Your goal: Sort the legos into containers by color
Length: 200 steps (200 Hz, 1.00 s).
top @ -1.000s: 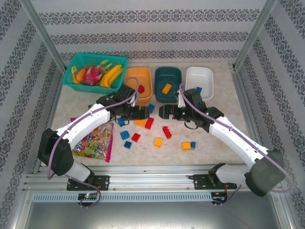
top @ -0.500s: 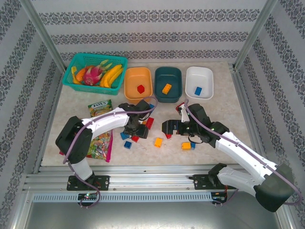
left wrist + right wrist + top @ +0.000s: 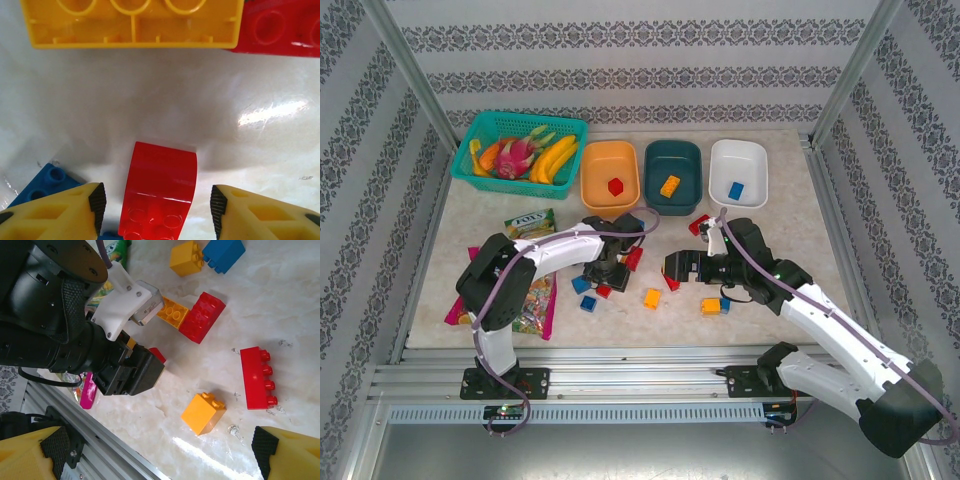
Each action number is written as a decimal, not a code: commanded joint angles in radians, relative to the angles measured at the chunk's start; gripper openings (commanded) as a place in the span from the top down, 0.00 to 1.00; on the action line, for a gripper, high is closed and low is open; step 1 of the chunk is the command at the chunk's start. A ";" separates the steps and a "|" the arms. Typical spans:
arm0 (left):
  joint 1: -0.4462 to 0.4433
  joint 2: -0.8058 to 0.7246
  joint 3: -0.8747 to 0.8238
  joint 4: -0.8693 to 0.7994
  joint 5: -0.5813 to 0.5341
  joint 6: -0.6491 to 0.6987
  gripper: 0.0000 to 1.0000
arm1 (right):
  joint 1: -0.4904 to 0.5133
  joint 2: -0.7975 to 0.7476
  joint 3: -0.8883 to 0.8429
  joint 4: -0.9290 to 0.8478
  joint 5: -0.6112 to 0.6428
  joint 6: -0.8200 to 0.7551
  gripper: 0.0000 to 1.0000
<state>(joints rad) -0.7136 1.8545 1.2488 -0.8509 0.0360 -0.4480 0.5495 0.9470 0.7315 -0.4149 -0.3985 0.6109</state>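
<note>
Legos (image 3: 652, 298): one red brick (image 3: 616, 186) in the orange container (image 3: 600, 165), one orange-yellow brick (image 3: 669, 185) in the dark teal container (image 3: 685, 165), one blue brick (image 3: 735, 190) in the white container (image 3: 750, 165). So that's three containers with a single piece each, plus roughly twelve more chunky studded ones in those colours scattered on the bench (image 3: 790, 235) in front. Left pincer (image 3: 157, 212) sits low with fingers spread either side of a small red sloped brick (image 3: 161, 182), not touching it, while the right pincer (image 3: 160, 450) is spread wide near an orange-yellow cube (image 3: 202, 412) and a long red brick (image 3: 257, 377).
</note>
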 commanded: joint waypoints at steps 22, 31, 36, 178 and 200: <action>-0.013 0.032 -0.015 -0.008 0.009 0.014 0.50 | -0.017 0.002 -0.001 -0.004 -0.026 0.010 0.04; -0.014 0.035 -0.020 -0.004 0.014 0.009 0.50 | -0.018 0.005 -0.001 0.000 -0.027 0.010 0.04; -0.015 0.036 -0.022 -0.004 0.015 0.006 0.51 | -0.019 0.006 0.000 -0.001 -0.029 0.011 0.04; 0.081 -0.095 0.233 -0.114 -0.019 -0.057 0.71 | -0.069 0.015 0.140 0.118 0.022 0.041 0.05; 0.151 -0.056 0.358 -0.136 0.007 -0.037 0.72 | -0.071 0.012 0.127 0.257 0.072 0.072 0.04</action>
<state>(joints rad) -0.6369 1.7992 1.4990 -0.9115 0.0307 -0.4797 0.4862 0.9718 0.8417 -0.3191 -0.3893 0.6437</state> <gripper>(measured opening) 0.335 0.951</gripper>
